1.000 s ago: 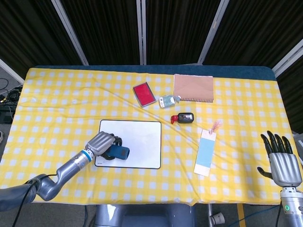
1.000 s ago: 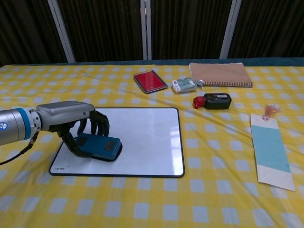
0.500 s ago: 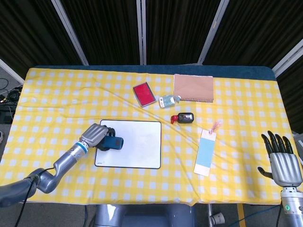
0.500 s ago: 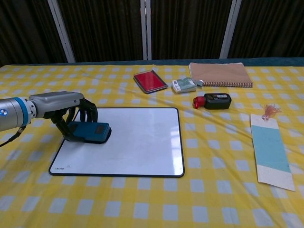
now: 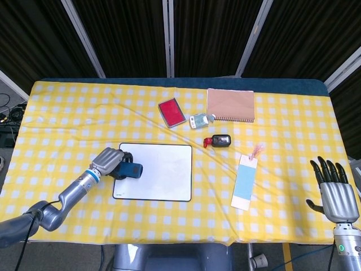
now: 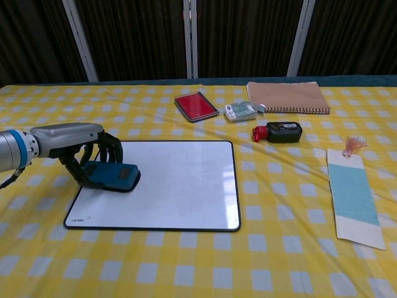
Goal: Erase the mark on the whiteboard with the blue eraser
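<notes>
Whiteboard (image 6: 180, 183) lay flat on the yellow checked tablecloth (image 5: 73, 113), left of table centre, surface looking clean in both views. Left hand (image 6: 80, 149) gripped the blue eraser (image 6: 111, 176), fingers curled over its top; eraser sat on the board at its left edge, overhanging that edge slightly. Open white surface stretched right of the eraser to the board's far edge. Bare cloth all around the board's left and near sides. Right hand (image 5: 337, 192) was at the table's right near corner, well apart from everything, fingers spread and level, holding nothing; not seen in chest view. Bookmark with tassel (image 6: 352, 195) lay right of the board, clear gap between. Behind the board: red pad (image 6: 196, 105), small white-and-green item, black-and-red small bottle (image 6: 278, 131), brown spiral notebook (image 6: 287, 97), all near the far edge, none touching the board.
</notes>
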`<control>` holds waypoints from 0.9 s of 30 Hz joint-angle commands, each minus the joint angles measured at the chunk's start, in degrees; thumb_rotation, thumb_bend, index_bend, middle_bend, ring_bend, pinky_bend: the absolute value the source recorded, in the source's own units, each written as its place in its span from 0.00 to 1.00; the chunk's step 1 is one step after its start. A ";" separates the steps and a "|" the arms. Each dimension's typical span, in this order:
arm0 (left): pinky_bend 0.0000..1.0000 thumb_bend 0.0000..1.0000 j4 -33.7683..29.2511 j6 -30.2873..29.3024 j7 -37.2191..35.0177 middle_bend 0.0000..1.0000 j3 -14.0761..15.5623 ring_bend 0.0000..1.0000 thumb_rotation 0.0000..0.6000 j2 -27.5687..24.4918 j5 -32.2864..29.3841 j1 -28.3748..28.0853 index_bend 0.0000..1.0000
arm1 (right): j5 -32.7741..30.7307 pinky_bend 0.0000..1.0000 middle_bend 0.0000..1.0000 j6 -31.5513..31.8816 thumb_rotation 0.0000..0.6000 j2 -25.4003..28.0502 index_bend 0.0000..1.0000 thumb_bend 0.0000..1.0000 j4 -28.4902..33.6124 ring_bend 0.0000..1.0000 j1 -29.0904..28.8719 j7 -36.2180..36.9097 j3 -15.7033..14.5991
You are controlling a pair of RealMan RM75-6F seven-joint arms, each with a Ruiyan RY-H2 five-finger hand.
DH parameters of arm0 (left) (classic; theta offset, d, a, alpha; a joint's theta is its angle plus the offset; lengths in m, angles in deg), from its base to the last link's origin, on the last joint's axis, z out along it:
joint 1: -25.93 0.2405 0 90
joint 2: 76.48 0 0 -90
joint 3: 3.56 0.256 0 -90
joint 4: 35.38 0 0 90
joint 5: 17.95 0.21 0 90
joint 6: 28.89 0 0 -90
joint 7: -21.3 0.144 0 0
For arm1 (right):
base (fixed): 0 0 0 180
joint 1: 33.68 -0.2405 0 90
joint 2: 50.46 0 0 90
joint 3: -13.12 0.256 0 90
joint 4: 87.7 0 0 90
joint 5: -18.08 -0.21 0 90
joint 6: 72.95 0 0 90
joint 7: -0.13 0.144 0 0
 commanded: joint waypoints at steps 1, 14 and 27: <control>0.53 0.24 -4.48 -1.31 -0.63 0.43 2.24 0.38 1.00 -2.11 3.03 0.18 0.61 | -0.01 0.00 0.00 0.05 1.00 0.03 0.00 0.00 0.00 0.00 0.02 0.05 0.02; 0.53 0.24 -5.61 -1.45 0.06 0.43 3.46 0.38 1.00 -2.59 3.50 0.28 0.61 | 0.08 0.00 0.00 0.30 1.00 0.05 0.00 0.00 0.07 0.00 0.10 0.05 -0.02; 0.53 0.24 5.16 1.23 -4.24 0.43 0.14 0.38 1.00 0.20 -1.31 -0.29 0.61 | -0.25 0.00 0.00 -0.02 1.00 -0.17 0.00 0.00 -0.16 0.00 -0.05 -0.28 0.04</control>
